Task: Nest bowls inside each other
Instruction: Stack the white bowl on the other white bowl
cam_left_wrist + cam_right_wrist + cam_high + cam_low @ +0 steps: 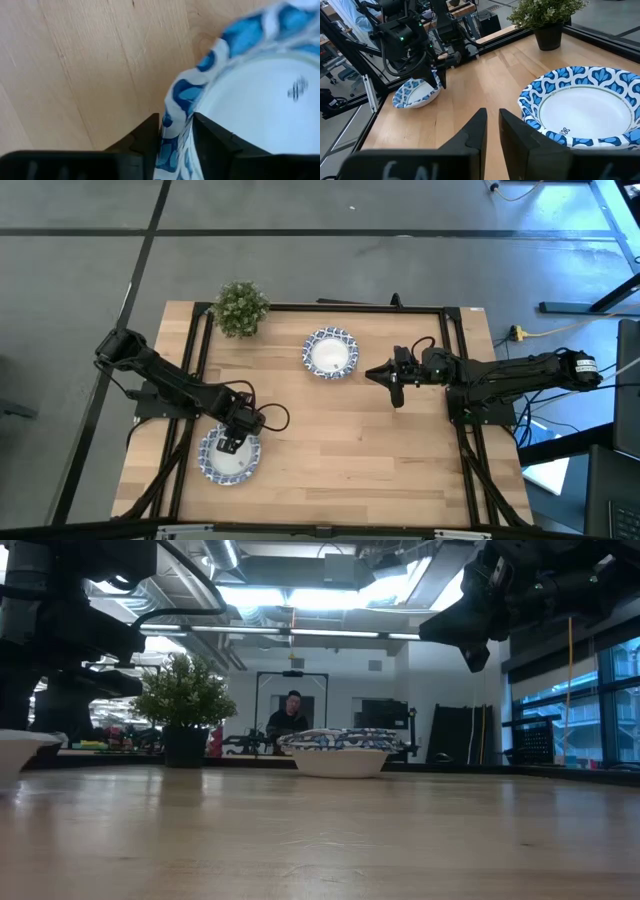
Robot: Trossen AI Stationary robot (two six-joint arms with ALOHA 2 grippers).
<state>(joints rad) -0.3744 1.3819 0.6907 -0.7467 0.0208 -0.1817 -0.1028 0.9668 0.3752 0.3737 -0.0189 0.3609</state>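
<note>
Two bowl spots visible on desk (330, 430), landmark = potted plant (241, 307) at far-left corner.

Surroundings first: black frame rails (330, 307) along desk edges. Cables looped by left arm near bowl. Yellow cable on floor (545, 332) beyond right side. Person (291, 712) in room behind desk, low view, seated far back. Ceiling lights overhead. Nothing lying between the two bowl spots; bare wood only.

Count: 2 bowl positions seen from above; 1 plant; 2 arms. Far bowl (330, 353) just right of plant, near far rail; low view shows rim lines layered, so looks like a stack, exact no. can't tell. Near bowl (229, 456) well apart from plant, toward front-left of desk, almost straight forward of plant.

Left gripper (231, 445) down at near bowl, on rim edge nearest plant. Left wrist view: fingers (142, 142) straddling patterned rim, one outside, one inside, still closing = not yet clamped on near bowl. Bowl looks flat on desk in right wrist view (415, 94), edge not raised.

Right gripper (392, 381) raised off desk, right of far bowl, well right of plant, not touching anything. Fingers (477, 131) nearly together, slim gap, nothing between. Far bowl just beside them in right wrist view (585, 107).
</note>
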